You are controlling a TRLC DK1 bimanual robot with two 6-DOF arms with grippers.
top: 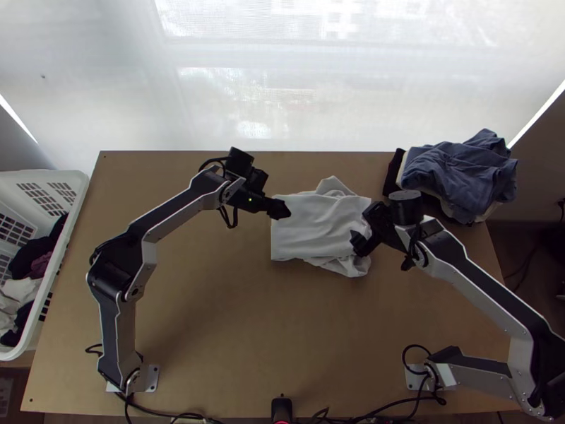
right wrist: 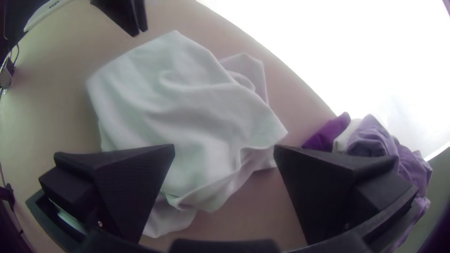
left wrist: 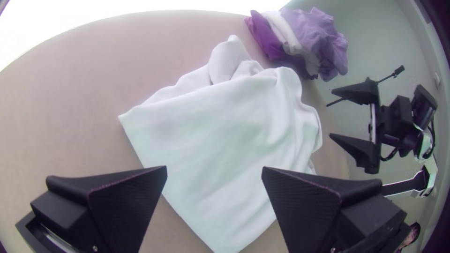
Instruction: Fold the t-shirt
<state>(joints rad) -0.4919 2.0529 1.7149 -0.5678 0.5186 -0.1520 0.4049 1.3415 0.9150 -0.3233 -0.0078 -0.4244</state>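
The left pincer point(left wrist: 214, 169) and right pincer point(right wrist: 224, 147) gape empty by the t-shirt point(top: 314, 226), seemingly mid-fold, its straggling underlayers point(top: 345, 266) likely needing tucking next.

White t-shirt point(right wrist: 187, 103), 2 spread fingers point(right wrist: 124, 189), seemingly piled clothes point(right wrist: 372, 138)

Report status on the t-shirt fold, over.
Left gripper, right gripper open, empty. White t-shirt roughly folded, layers poking out. Clothes pile aside, far right corner.

On the smooth, matt wooden table point(top: 212, 318), the t-shirt point(top: 318, 226) is soft-looking, creased matt cloth. In the top view, the nine-o'clock basket point(top: 69, 233) is smooth plastic; the two-o'clock clothes pile point(top: 459, 169) is rumpled, matt cloth.
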